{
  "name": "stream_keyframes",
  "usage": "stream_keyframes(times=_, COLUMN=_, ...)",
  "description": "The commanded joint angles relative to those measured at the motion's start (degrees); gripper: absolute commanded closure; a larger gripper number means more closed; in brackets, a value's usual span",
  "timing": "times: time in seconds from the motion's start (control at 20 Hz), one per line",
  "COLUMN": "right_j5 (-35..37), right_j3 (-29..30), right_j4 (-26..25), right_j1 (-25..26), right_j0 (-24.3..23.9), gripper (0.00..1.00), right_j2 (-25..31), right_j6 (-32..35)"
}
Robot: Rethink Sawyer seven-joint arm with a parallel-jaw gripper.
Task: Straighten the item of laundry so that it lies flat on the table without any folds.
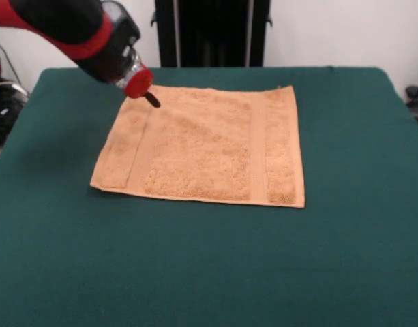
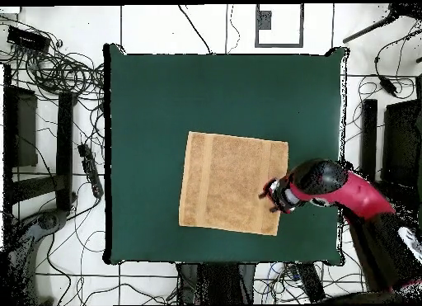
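Bare green table (image 1: 209, 272) fills the foreground; behind it the towel (image 1: 202, 146) lies spread near the middle, all four corners out and no fold visible, though its left edge slants a little. At upper left the gripper (image 1: 151, 100) hangs at the towel's far left corner; its fingers are spread. Likely what remains is a light outward tug at that corner, without rucking the cloth. No containers appear.
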Motion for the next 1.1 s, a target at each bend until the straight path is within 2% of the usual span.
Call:
stream_keyframes(times=0.05, right_j5=-6.84, right_j3=13.64, right_j4=15.06, right_j1=-5.47, right_j0=-5.68, gripper=0.0, right_j2=22.1, right_j6=-8.55)
stream_keyframes(times=0.2, right_j5=-3.95, right_j3=12.16, right_j4=14.08, right_j1=-5.94, right_j0=-5.51, gripper=0.0, right_j2=22.57, right_j6=-8.91)
stream_keyframes(times=0.6, right_j5=-1.42, right_j3=3.54, right_j4=1.55, right_j1=-5.14, right_j0=-2.13, gripper=0.0, right_j2=16.74, right_j6=-13.29)
stream_keyframes(times=1.1, right_j5=4.1, right_j3=-2.69, right_j4=-7.14, right_j1=-4.09, right_j0=-4.5, gripper=0.0, right_j2=16.11, right_j6=-19.83)
